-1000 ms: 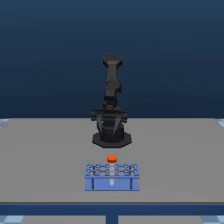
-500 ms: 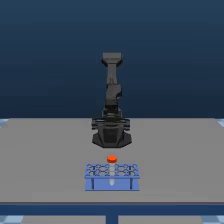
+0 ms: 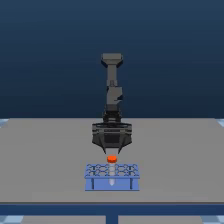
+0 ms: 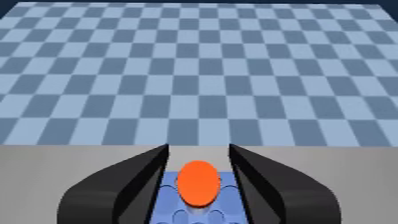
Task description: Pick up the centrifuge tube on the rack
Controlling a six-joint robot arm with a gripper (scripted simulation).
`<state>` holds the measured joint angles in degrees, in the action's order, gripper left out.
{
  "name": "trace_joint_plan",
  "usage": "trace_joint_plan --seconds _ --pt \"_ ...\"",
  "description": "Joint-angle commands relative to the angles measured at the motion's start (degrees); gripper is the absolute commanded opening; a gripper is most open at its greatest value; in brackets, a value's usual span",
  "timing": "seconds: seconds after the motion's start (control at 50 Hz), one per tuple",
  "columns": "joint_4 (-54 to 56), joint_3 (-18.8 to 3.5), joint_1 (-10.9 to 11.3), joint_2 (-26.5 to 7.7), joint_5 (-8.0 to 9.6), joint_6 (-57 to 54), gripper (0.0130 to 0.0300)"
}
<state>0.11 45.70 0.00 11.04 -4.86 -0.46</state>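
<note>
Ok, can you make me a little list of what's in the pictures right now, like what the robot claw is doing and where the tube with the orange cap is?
arm: one dark robot arm on a grey table
gripper: gripper open, fingers apart, pointing down over the rack
fingers: dark fingers on either side of the orange cap in the wrist view, a gap showing on each side
tube: centrifuge tube standing in the rack, its orange cap and clear body visible
rack: blue rack with round holes, near the table's front edge
held: nothing gripped yet
</note>
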Motion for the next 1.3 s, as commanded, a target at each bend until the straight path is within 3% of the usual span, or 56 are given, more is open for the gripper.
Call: trace_joint_plan --seconds 0.02,0.5,0.7,0.76,0.96,1.28,1.3 --pt "-0.4 -0.2 0.0 -0.4 0.28 0.8 0.03" --pt "0.0 1.2 0.0 -1.1 -2.14 0.3 0.03" --pt "0.0 2.3 0.0 -2.7 -4.78 0.3 0.03" --pt "0.0 2.9 0.0 -3.8 -6.52 0.4 0.03" --pt "0.0 3.6 0.0 -5.3 -8.72 0.4 0.03" --pt "0.0 3.8 0.0 -5.6 -9.17 0.4 0.03" --pt "0.0 3.8 0.0 -5.6 -9.17 0.4 0.013"
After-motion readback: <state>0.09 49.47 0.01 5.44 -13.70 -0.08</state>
